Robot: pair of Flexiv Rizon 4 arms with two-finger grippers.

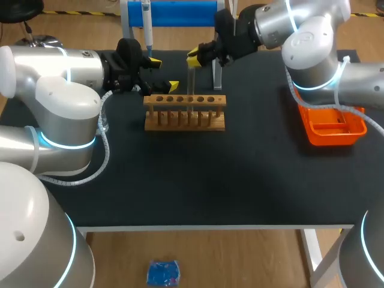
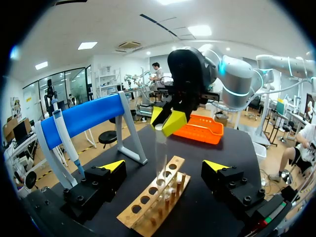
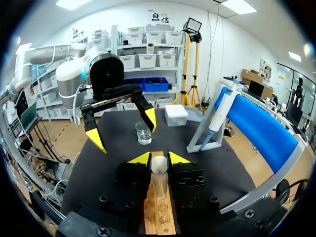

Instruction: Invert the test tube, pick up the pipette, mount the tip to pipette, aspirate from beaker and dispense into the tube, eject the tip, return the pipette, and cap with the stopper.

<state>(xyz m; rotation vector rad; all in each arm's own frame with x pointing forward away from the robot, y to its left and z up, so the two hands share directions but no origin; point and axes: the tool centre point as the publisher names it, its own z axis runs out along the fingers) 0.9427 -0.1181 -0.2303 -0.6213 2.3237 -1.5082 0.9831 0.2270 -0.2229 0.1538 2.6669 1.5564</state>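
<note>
Above the wooden rack (image 1: pixel 185 112), over the middle of its row of holes, the right pincer (image 3: pixel 159 159), narrow and clamped from two sides on the top of the test tube (image 1: pixel 191 84). Holds the glass upright, with the lower end down at one hole of the rack. Right arm in from the rack's far right, elbow high above the counter (image 1: pixel 240 180), forearm stretched toward the rack, fingers aimed sideways toward the rack's left end. Just off that left end and a little behind the rack, the left pincer (image 1: pixel 164 74), spread wide, gripping nothing, facing along the rack toward the tube. Left arm folded on the rack's left side, pincer well above the rack's top. Behind the rack, a blue stand (image 2: pixel 84 118) with the pipette (image 2: pixel 66 140) hanging on it. Well to the right of the rack, an orange tray (image 1: pixel 333 139), partly covered by the right arm. Beyond the rack's left end in the right wrist view, a small beaker (image 3: pixel 143 133) and a white box (image 3: pixel 176 115); neither clearly made out in the head view behind the left arm. Hard to say, mouth or closed bottom at the tube's upper end: only a pale round disc between the right fingers. Depth of the lower end in the hole also not readable, clear glass against pale wood.
</note>
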